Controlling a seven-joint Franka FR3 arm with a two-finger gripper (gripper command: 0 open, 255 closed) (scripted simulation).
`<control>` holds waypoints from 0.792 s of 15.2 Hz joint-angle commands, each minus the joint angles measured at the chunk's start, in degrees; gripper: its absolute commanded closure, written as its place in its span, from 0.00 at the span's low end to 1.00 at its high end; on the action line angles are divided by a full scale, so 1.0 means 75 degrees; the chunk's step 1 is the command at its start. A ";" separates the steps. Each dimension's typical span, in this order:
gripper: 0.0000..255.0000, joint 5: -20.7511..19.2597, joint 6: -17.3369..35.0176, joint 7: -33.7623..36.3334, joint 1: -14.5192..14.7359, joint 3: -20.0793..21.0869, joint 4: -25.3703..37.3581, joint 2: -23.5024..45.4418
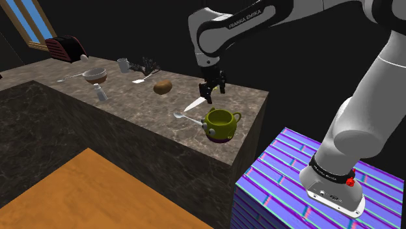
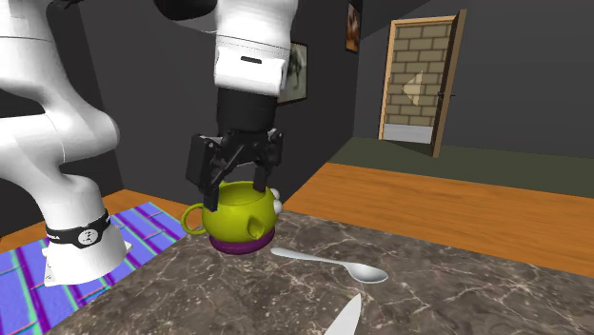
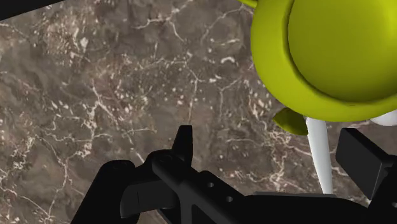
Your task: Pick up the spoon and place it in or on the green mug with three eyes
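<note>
The wrist view's edge crops the mug (image 3: 331, 57); the claw (image 3: 270, 140) hides part of the spoon (image 3: 318, 153).

Glossy white arm of rounded tubular links (image 1: 364, 97), dark grey-black bands at the joints. Just above the purple-and-blue striped box stand (image 1: 286, 175): white flared base flange (image 1: 333, 195) with small dark holes, then a black collar (image 1: 328, 169) with white lettering, a small red mark (image 1: 352, 182) at its edge. Far from the stand: black band (image 1: 244, 23) lettered FRANKA EMIKA in white. Farthest from the stand: all-black angular two-finger gripper (image 1: 213, 93), matte, small round holes in its body.
</note>
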 commanded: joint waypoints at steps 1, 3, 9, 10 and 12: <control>0.00 -0.0096 0.0012 0.0230 0.0090 0.0114 0.0487 0.0610; 0.00 -0.0214 -0.0008 0.0440 0.0193 0.0199 0.1030 0.1240; 0.00 -0.0601 -0.0310 0.0981 0.0603 0.0333 0.2958 0.3201; 0.00 -0.0663 -0.0398 0.1053 0.0686 0.0338 0.3333 0.3543; 0.00 -0.0697 -0.0348 0.1092 0.0731 0.0330 0.3439 0.3729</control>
